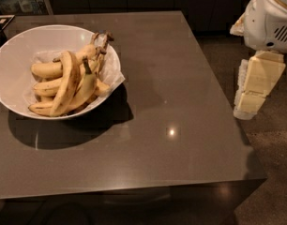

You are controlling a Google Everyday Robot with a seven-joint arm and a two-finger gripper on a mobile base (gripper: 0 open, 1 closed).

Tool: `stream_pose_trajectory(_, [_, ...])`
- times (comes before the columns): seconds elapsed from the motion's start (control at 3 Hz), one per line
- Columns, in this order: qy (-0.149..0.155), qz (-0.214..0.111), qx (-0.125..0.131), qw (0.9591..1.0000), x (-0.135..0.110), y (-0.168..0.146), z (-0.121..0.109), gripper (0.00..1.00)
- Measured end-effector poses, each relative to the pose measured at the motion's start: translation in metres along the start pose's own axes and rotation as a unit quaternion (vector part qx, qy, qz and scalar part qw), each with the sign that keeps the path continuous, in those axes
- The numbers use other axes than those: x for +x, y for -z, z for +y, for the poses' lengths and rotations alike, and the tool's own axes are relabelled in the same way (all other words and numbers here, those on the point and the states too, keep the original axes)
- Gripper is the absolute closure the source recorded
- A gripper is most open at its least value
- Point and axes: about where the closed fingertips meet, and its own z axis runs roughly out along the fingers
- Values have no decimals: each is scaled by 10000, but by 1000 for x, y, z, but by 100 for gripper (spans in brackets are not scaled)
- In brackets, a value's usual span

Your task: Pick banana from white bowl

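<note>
Dark grey glossy counter (pixel 181 69). White bowl (pixel 12 69) sits on it, back-left area, casting a shadow toward the front. Hand (pixel 250 104) is off the counter's right edge, above floor (pixel 275 172).

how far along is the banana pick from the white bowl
Done: nothing yet. The thick, brown-speckled yellow banana lies in the wide, glossy white bowl among the other bananas.
In hand: the claw hangs beyond the right edge of the dark grey table, far from the bowl, with no banana in it.
Left: reach over, grasp the banana and lift it out.
</note>
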Motion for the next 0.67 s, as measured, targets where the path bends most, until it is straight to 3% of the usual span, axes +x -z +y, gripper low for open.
stream_pose_trajectory(0.33, [473, 117, -62, 9988, -27, -1, 5, 0])
stream_pose_trajectory(0.67, [479, 50, 57, 9988, -31, 3, 2, 0])
